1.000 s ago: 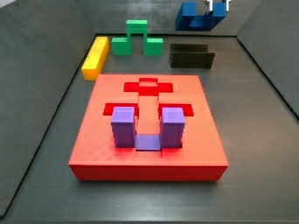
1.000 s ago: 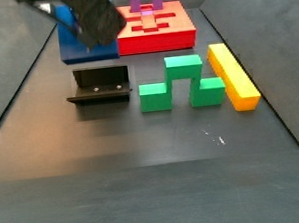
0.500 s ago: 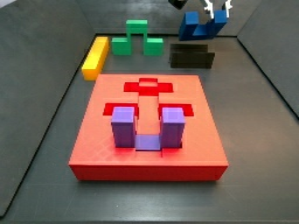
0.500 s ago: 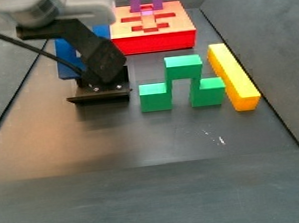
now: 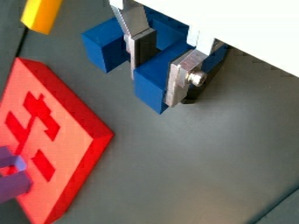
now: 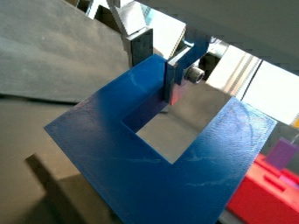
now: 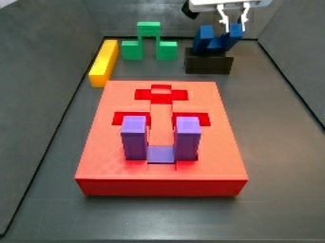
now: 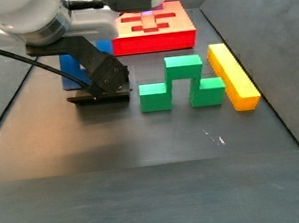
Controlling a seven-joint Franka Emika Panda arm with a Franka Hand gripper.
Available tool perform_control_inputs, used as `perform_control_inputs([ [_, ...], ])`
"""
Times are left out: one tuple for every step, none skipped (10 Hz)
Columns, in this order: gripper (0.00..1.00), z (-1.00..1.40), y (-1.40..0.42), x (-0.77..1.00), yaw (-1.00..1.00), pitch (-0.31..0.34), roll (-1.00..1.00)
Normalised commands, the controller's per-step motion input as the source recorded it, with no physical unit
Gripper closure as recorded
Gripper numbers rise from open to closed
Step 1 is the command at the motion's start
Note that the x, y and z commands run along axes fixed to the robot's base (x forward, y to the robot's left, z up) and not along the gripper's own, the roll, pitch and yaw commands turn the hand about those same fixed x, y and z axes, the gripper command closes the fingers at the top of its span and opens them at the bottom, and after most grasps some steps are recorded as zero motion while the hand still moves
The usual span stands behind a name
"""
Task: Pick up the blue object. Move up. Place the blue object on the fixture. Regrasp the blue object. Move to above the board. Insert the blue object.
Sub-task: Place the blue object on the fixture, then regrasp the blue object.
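Observation:
My gripper (image 5: 162,59) is shut on the blue object (image 5: 149,83), a deep-blue U-shaped block; the silver fingers (image 5: 184,77) clamp one of its prongs. Both wrist views show the grip, with the blue object (image 6: 176,157) filling much of one. In both side views the gripper (image 7: 230,28) holds the blue object (image 7: 210,41) tilted right on top of the dark fixture (image 7: 208,65). The arm hides most of the blue object (image 8: 72,68) over the fixture (image 8: 100,95). The red board (image 7: 162,161) lies nearer the front, apart from the gripper.
A purple U-shaped piece (image 7: 160,139) stands in the board's recess. A green block (image 7: 151,40) and a yellow bar (image 7: 103,61) lie at the back, beside the fixture. Dark walls close in the floor on both sides.
The gripper has come down with the blue object, from well above the floor to the top of the fixture. Nothing else has moved.

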Motion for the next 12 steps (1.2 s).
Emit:
perform_control_inputs([
  [1.0, -0.33, 0.0, 0.03, -0.03, 0.009, 0.36],
  [1.0, -0.33, 0.0, 0.0, -0.03, 0.02, 0.43],
  [1.0, -0.4, -0.01, -0.04, -0.08, 0.0, 0.44],
  [1.0, -0.36, -0.03, -0.15, -0.09, 0.0, 0.29],
  [1.0, -0.27, -0.02, -0.23, -0.09, -0.011, 0.13],
  [1.0, -0.23, 0.0, -0.22, -0.06, -0.051, 0.07],
  [1.0, -0.11, 0.0, 0.0, -0.04, 0.0, 0.11],
  [1.0, 0.0, 0.0, 0.0, 0.0, -0.06, 0.0],
  [1.0, -0.01, 0.0, 0.0, 0.0, -0.02, 0.0],
  [1.0, 0.0, 0.0, 0.0, 0.0, 0.0, 0.04],
  [0.0, 0.0, 0.0, 0.0, 0.0, 0.0, 0.0],
  [0.0, 0.0, 0.0, 0.0, 0.02, 0.0, 0.04],
])
